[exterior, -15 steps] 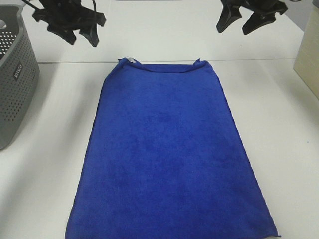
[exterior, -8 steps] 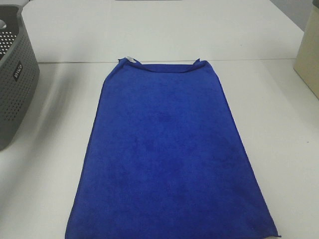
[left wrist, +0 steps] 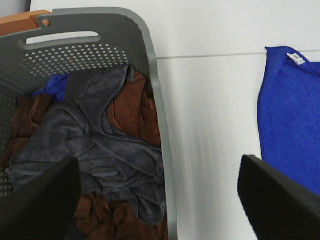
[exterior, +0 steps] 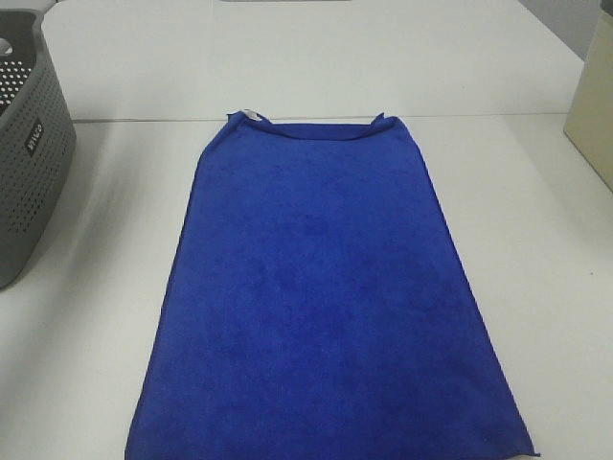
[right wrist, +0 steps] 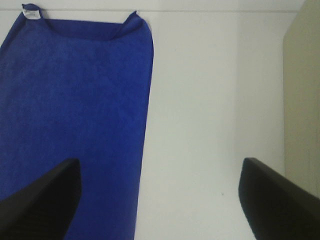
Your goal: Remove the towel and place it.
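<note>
- Lying flat and spread out on the white table (exterior: 536, 240): the towel (exterior: 321, 297), royal blue, plush, rectangular, with its long axis running from near to far.
- A small white tag (exterior: 248, 114) is seen at the towel's far left corner; the far right corner (exterior: 380, 119) is curled slightly upward. The far edge lies just beside a seam line (exterior: 498, 116) across the table.
- The near edge of the towel reaches the bottom border of the exterior high view, where a short loose thread is visible at the near right corner.
- A grey perforated basket (exterior: 27, 144) stands at the far left of the table, apart from the towel. A small label is borne on its side; the lettering cannot be read with certainty.
- Inside the basket, as shown by the left wrist view, crumpled cloths are held: a grey cloth (left wrist: 95, 150), a brown cloth (left wrist: 137, 112) and a scrap of blue cloth (left wrist: 54, 85).
- A beige object (exterior: 596, 96) is partly seen at the right edge of the table.
- Left gripper (left wrist: 159, 200): two dark fingers spread wide, nothing held between them; it hangs over the basket rim and the bare table beside it.
- Right gripper (right wrist: 159, 200): fingers likewise parted wide and empty, above the towel's right edge and the bare table.
- Neither gripper is seen in the exterior high view; the towel is touched by neither.
</note>
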### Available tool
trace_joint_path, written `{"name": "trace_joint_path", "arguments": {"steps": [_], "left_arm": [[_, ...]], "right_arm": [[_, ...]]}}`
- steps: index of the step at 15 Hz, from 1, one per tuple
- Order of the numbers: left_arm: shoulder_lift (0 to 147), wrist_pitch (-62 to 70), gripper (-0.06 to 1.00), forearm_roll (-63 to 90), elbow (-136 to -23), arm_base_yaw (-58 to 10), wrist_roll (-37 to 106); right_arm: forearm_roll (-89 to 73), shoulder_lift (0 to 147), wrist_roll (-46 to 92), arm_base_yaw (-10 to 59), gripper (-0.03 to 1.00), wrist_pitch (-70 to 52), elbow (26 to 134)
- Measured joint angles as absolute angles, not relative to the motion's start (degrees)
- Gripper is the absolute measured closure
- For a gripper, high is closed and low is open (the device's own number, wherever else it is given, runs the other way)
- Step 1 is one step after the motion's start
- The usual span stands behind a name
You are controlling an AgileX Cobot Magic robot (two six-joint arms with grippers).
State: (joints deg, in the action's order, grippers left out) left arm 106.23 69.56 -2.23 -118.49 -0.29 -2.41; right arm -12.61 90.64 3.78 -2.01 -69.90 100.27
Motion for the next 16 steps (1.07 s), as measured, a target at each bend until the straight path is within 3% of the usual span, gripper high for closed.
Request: {"name": "trace_joint_path", "arguments": {"steps": [8, 14, 16], "left_arm": [[67.78, 68.81, 0.14, -8.65, -79.98, -0.29, -4.41], [40.85, 65.83, 0.14, -11.75, -59.01, -0.29, 1.60], [29.97, 59.59, 0.14, -14.55, -47.90, -0.29, 1.78]], "right_arm": [[-10.77, 53.86, 7.62, -2.01, 0.13, -70.02, 72.82], [-10.08, 31.11, 7.96, -1.95, 0.13, -70.07, 57.18], [-9.97, 21.94, 7.96, -1.95, 0.13, -70.07, 49.79]]}}
